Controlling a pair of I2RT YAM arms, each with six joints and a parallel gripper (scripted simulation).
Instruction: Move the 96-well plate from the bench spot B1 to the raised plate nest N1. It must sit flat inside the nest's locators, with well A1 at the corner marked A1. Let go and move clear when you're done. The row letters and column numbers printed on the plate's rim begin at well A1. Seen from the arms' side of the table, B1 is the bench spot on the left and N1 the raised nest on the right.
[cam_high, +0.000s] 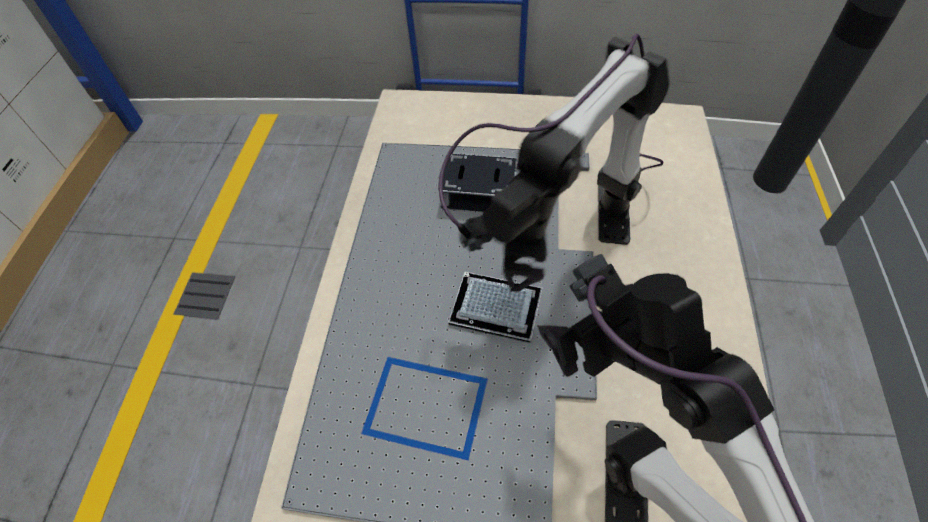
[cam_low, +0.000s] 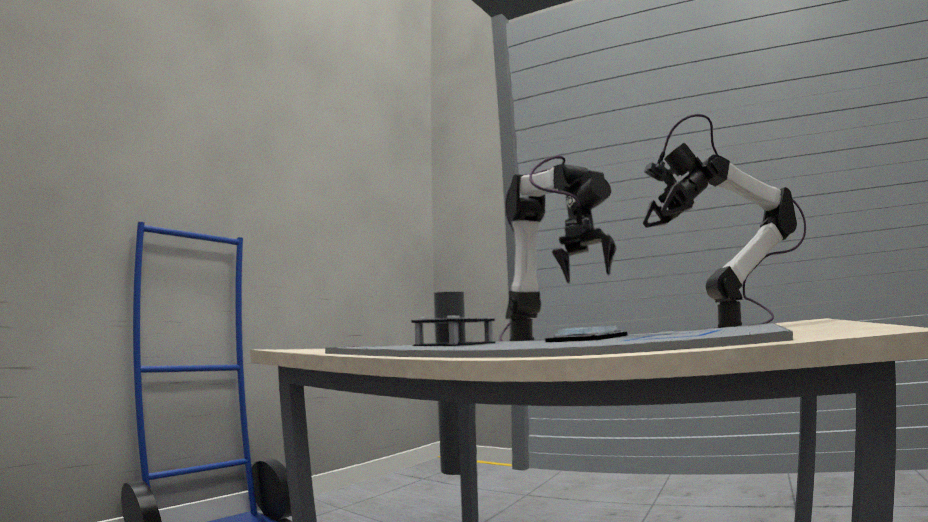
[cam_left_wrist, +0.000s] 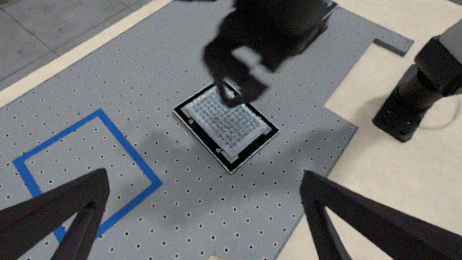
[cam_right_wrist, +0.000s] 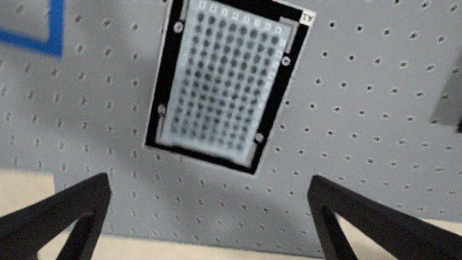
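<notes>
The clear 96-well plate (cam_high: 496, 301) (cam_low: 587, 332) (cam_left_wrist: 222, 120) (cam_right_wrist: 225, 80) lies in a low black frame (cam_high: 493, 327) (cam_left_wrist: 204, 136) (cam_right_wrist: 271, 107) on the perforated board. The frame's A1 mark (cam_right_wrist: 307, 18) is beside the plate corner where the printed rim marks meet. The raised nest N1 (cam_high: 478, 172) (cam_low: 452, 319) is a black deck on posts, with no plate on it. My right gripper (cam_high: 524, 275) (cam_low: 587, 275) (cam_right_wrist: 214, 184) is open and empty above the plate's arm-side end. My left gripper (cam_high: 579, 370) (cam_left_wrist: 210, 179) is open and empty, high beside the frame on the arms' side.
A blue outlined rectangle (cam_high: 423, 370) (cam_left_wrist: 130, 145) is marked on the perforated board (cam_high: 389, 259), left of the frame as seen from the arms. The right arm passes between the frame and the nest and partly covers the nest in the top view. The two grippers are close together.
</notes>
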